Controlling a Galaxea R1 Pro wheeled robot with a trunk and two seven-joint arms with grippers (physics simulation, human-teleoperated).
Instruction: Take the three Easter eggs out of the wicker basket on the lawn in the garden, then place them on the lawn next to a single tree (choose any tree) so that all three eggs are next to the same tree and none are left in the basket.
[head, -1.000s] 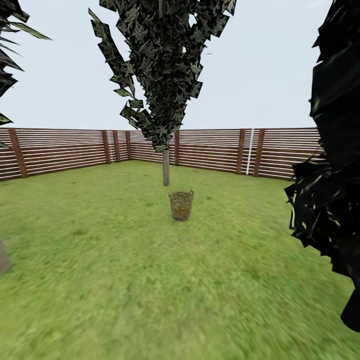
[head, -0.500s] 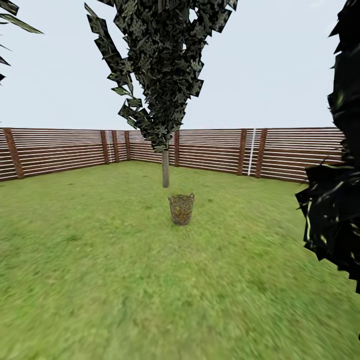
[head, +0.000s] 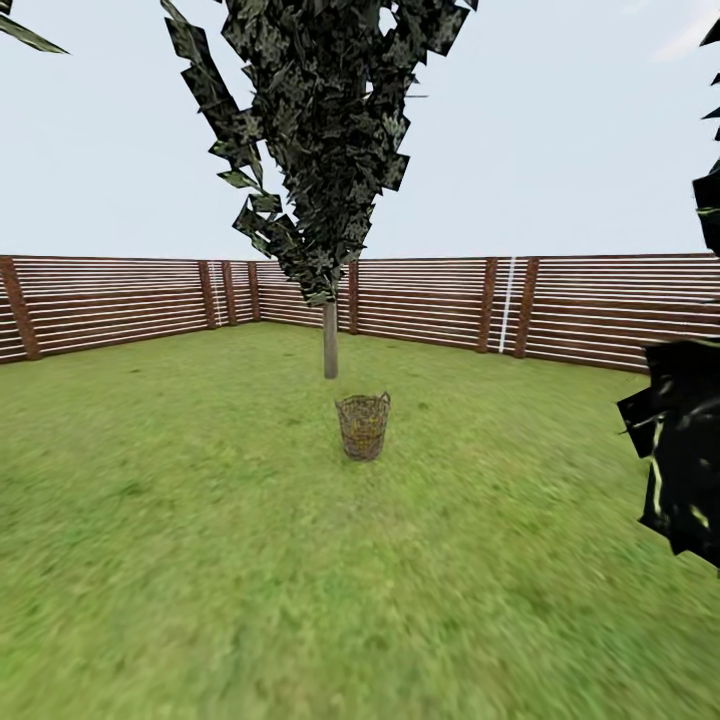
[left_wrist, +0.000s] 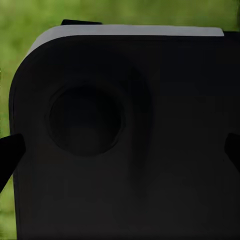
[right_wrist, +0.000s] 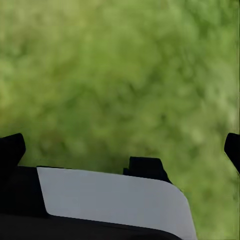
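Basket (head: 363, 426) is sitting mid-frame below tree (head: 330, 338), growing slightly since earlier frames: approach is continuing, eggs untouched. Claw states: both open.

Open lawn (head: 200, 560) ahead, path unobstructed.
Wicker basket (head: 362, 426) just before the tree (head: 330, 340); dark foliage (head: 685, 450) crowds right edge.

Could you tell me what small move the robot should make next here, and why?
Probably keep rolling straight ahead toward the wicker basket. It stands well off on the lawn, just in front of the tree, far beyond arm's reach, and open grass lies between. The eggs cannot be made out from here.
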